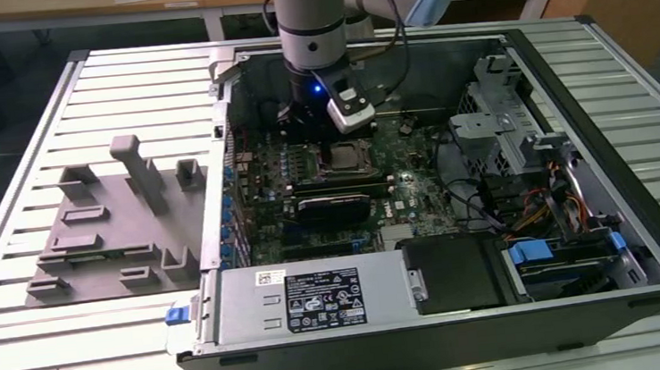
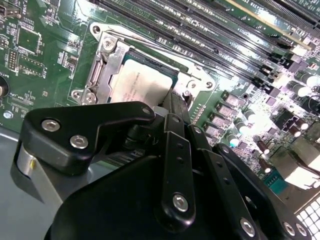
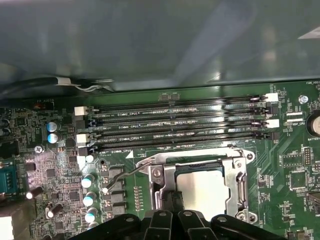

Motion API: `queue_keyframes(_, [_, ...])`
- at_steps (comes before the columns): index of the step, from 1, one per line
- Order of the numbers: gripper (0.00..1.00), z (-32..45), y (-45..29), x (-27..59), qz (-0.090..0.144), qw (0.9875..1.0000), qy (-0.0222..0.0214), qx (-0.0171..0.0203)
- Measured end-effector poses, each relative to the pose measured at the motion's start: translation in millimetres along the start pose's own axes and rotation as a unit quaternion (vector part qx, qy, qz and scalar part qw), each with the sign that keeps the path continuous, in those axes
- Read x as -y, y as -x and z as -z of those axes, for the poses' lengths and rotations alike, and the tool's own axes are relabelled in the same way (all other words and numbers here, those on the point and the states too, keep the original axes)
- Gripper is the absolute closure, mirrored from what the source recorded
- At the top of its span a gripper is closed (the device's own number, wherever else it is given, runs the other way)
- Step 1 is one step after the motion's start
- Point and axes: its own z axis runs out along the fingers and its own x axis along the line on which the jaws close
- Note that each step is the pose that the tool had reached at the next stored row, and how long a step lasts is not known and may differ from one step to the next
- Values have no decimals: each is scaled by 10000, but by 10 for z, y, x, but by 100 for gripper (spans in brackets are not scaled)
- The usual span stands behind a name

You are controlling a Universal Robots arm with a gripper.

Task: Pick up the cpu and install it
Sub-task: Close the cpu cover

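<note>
**Gripper (image 3: 174, 199) closed at the edge of the seated cpu (image 3: 201, 187)**

In both wrist views the gripper's two fingers stand pressed together with nothing between them. Their tips are at one edge of the cpu (whether they actually touch it is hard to tell). The cpu lies flat inside the metal socket frame (image 3: 236, 175) on the green motherboard (image 3: 60, 165), beside the long memory slots (image 3: 180, 125). In the exterior view the arm (image 1: 313, 25) reaches down into the open computer case (image 1: 441, 355), and grey fixture blocks (image 1: 108, 245) stand at the exterior view's left.

An open computer case (image 1: 464, 348) was carried by a slatted metal table (image 1: 34, 354); grey fixture blocks (image 1: 108, 240) were set beside the case
</note>
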Motion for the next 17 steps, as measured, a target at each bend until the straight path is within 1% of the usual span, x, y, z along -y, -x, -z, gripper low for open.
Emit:
queue_keyframes(10, [89, -23, -7, 0, 0, 10000, 0, 0])
queue_keyframes(14, [89, -23, -30, 2, 0, 10000, 0, 0])
queue_keyframes(17, [89, -28, -33, 3, 1, 10000, 0, 0])
